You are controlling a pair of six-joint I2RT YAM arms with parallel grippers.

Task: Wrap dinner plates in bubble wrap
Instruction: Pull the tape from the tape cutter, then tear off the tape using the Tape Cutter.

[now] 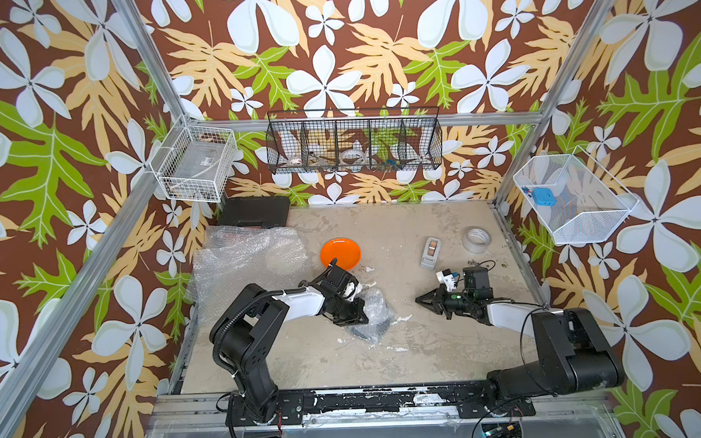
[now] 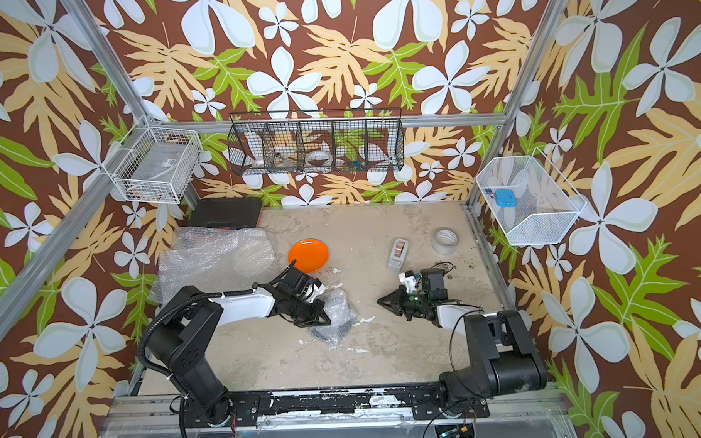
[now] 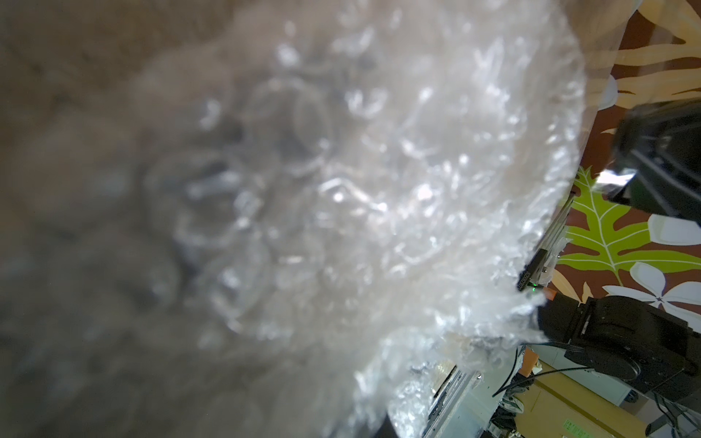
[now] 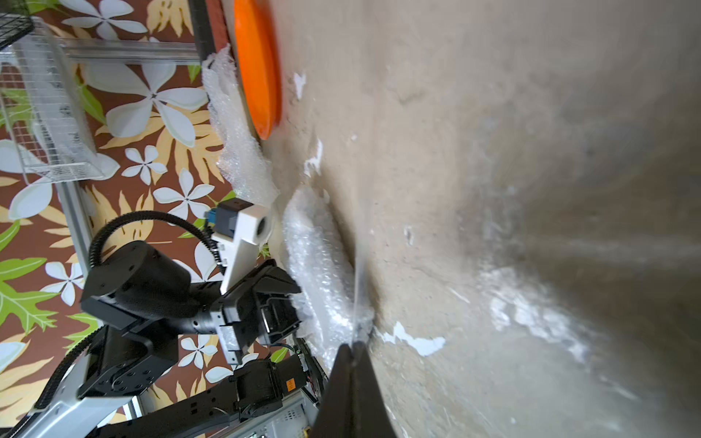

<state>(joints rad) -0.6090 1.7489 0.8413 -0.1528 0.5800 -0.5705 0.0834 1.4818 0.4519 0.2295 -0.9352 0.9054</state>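
An orange dinner plate lies flat near mid-table; it also shows in the right wrist view. Flat sheets of bubble wrap cover the table's left. In front of the plate lies a crumpled bubble wrap bundle with a dark curved edge showing through. My left gripper is shut on this bundle's wrap, which fills the left wrist view and hides the jaws. My right gripper hovers just right of the bundle, shut on a thin clear strip that runs toward it.
A grey tape dispenser and a white tape roll sit at the back right. A black case lies at the back left corner. Wire baskets hang on the walls. White scraps dot the table.
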